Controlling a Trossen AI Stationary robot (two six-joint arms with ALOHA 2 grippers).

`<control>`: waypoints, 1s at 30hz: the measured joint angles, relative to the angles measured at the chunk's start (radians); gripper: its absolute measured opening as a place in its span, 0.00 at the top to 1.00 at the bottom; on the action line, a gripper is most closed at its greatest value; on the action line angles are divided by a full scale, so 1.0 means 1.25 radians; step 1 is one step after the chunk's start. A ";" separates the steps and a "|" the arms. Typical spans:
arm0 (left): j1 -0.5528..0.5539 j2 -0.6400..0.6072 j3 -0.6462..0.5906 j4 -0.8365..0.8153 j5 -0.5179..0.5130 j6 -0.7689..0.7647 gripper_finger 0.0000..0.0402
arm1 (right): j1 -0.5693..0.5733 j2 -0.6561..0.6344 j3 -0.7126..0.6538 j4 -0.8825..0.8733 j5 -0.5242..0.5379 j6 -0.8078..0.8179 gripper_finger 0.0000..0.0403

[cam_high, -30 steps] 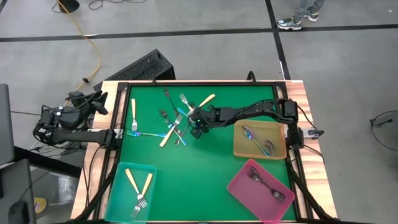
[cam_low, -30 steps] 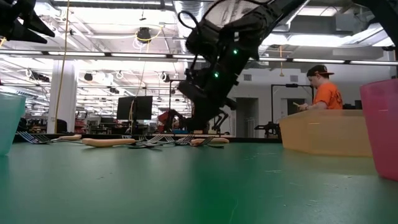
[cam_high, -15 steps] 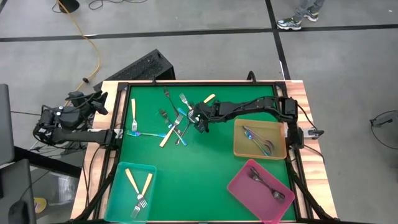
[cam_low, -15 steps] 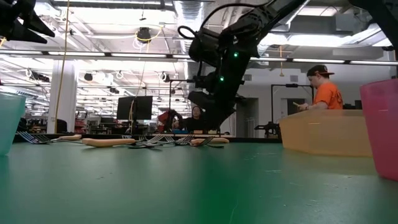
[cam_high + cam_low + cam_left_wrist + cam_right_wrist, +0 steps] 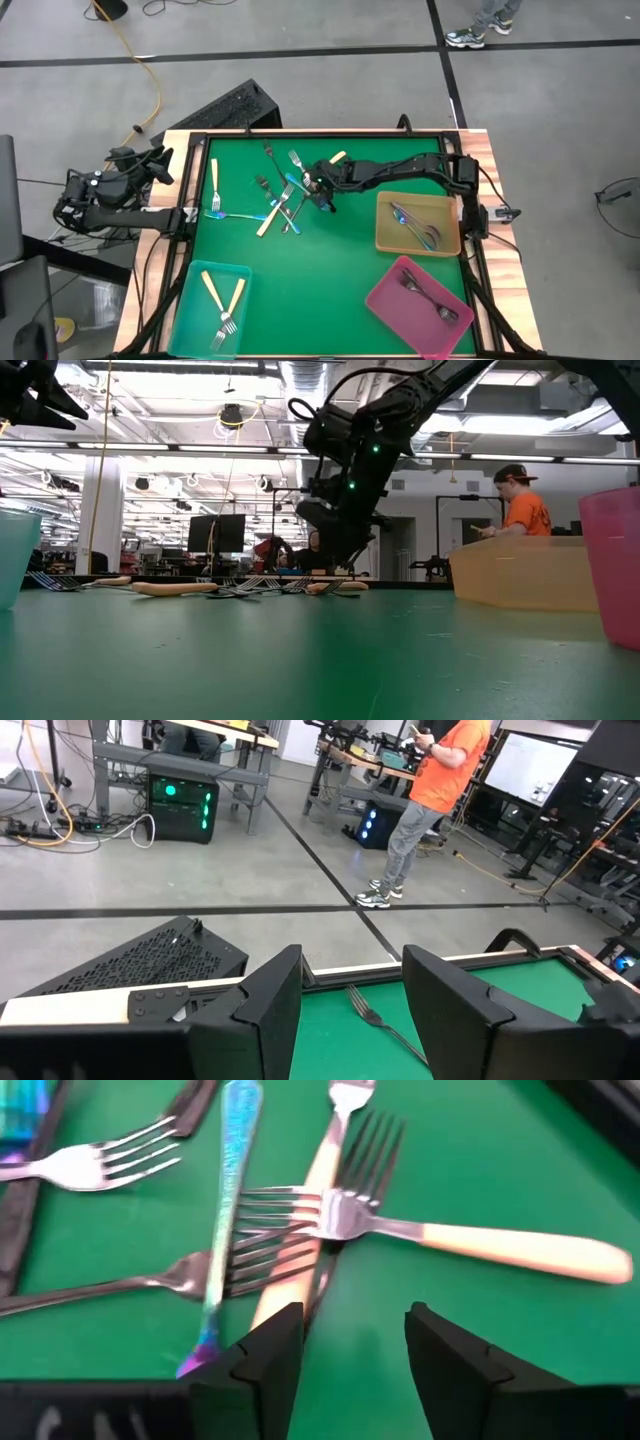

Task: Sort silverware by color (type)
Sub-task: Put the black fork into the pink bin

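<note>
The right gripper (image 5: 322, 190) is hanging low over the pile of forks (image 5: 283, 195) lying on the green table (image 5: 330, 260), its fingers (image 5: 265, 1370) parted and grasping nothing. The left gripper (image 5: 350, 1010) is waiting by the table's left edge, its fingers also standing apart and empty.

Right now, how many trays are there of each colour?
teal tray: 1
tan tray: 1
pink tray: 1
total: 3
</note>
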 joint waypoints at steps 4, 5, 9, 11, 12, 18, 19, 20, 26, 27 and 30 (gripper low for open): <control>0.000 0.000 0.000 0.000 0.000 0.000 0.61 | 0.000 0.000 -0.005 0.008 0.003 0.000 0.52; 0.000 0.000 0.000 0.000 0.000 0.000 0.61 | 0.000 0.000 -0.015 0.024 0.005 0.000 0.52; 0.000 0.000 0.000 0.000 0.000 0.000 0.61 | 0.001 0.002 -0.062 0.073 0.005 0.001 0.53; 0.000 0.000 0.000 0.000 0.000 0.000 0.61 | 0.001 0.002 -0.066 0.081 0.006 0.005 0.53; 0.000 0.000 0.000 0.000 0.000 0.000 0.61 | 0.001 0.002 -0.066 0.084 0.009 0.005 0.53; 0.000 0.000 0.000 0.000 0.000 0.000 0.61 | 0.001 0.001 -0.066 0.090 0.008 0.014 0.54; 0.000 0.000 0.000 0.000 0.000 0.000 0.61 | 0.003 0.001 -0.066 0.096 0.009 0.014 0.53; 0.000 0.000 0.000 0.000 0.000 0.000 0.61 | 0.006 0.001 -0.066 0.102 0.014 0.014 0.53; 0.000 0.000 0.000 0.000 0.000 0.000 0.61 | 0.011 0.001 -0.071 0.112 0.037 0.014 0.54; 0.000 0.000 0.000 0.000 0.000 0.000 0.61 | 0.011 0.001 -0.078 0.125 0.040 0.014 0.54; 0.000 0.000 0.000 0.000 0.000 0.000 0.61 | 0.009 0.001 -0.103 0.147 0.043 0.021 0.54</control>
